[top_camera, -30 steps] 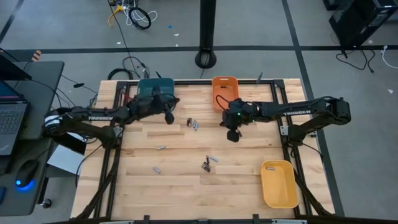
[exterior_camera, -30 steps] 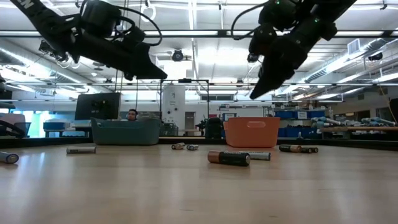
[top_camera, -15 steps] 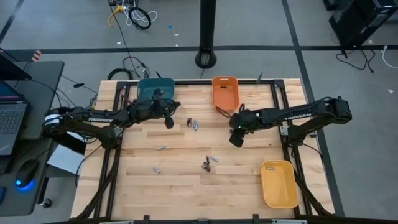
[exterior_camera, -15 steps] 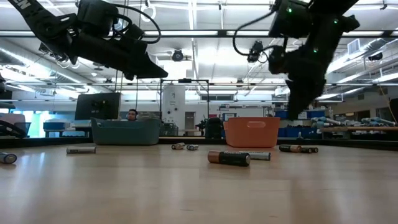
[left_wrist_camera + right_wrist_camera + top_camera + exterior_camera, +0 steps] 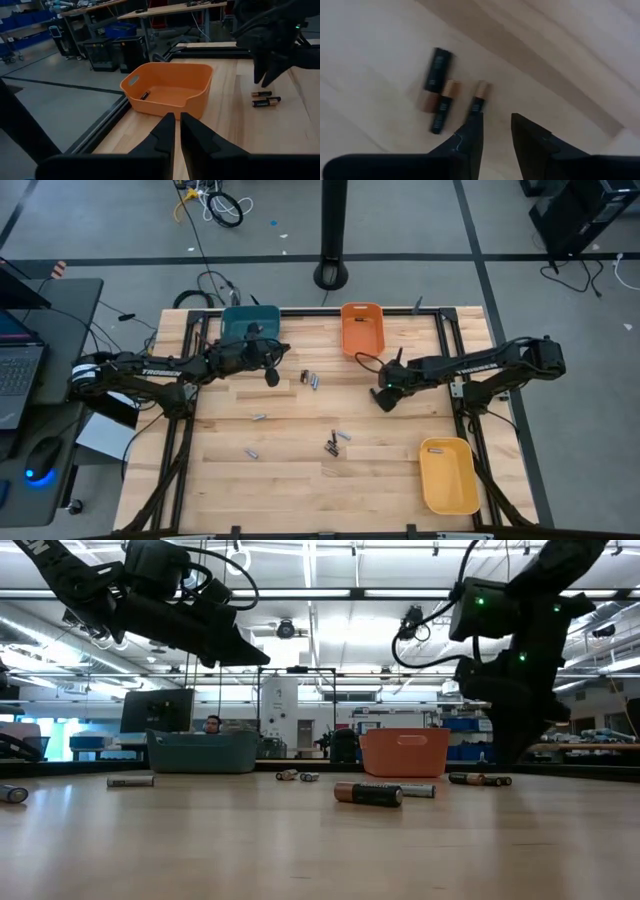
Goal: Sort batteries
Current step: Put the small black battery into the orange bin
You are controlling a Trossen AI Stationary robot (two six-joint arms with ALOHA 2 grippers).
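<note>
my right hand (image 5: 384, 398) has come down low, almost to the table. a moment ago it was up higher and closer to the orange bin (image 5: 362, 328). now it points down at three little batteries (image 5: 441, 107) that lie right under my fingertips (image 5: 472, 131). my fingers are open just a little bit, and they hold nothing. one battery (image 5: 478, 97) lies just past the tip of one finger, not yet between the two. i think this means i am about to pick one up, so the sorting is still going and a lot is left to do.

the three batteries lie very close together. that could get in my way, since i might bump the other two when i grab.

the orange bin is behind my right hand, and it has one battery (image 5: 145, 95) in it. the yellow bin (image 5: 447, 475) is off to the other side, well apart. more batteries (image 5: 335, 442) lie out in the middle of the table.

my left hand (image 5: 271, 375) waits up in the air by the teal bin (image 5: 249, 322). its fingers are almost closed and it holds nothing.
</note>
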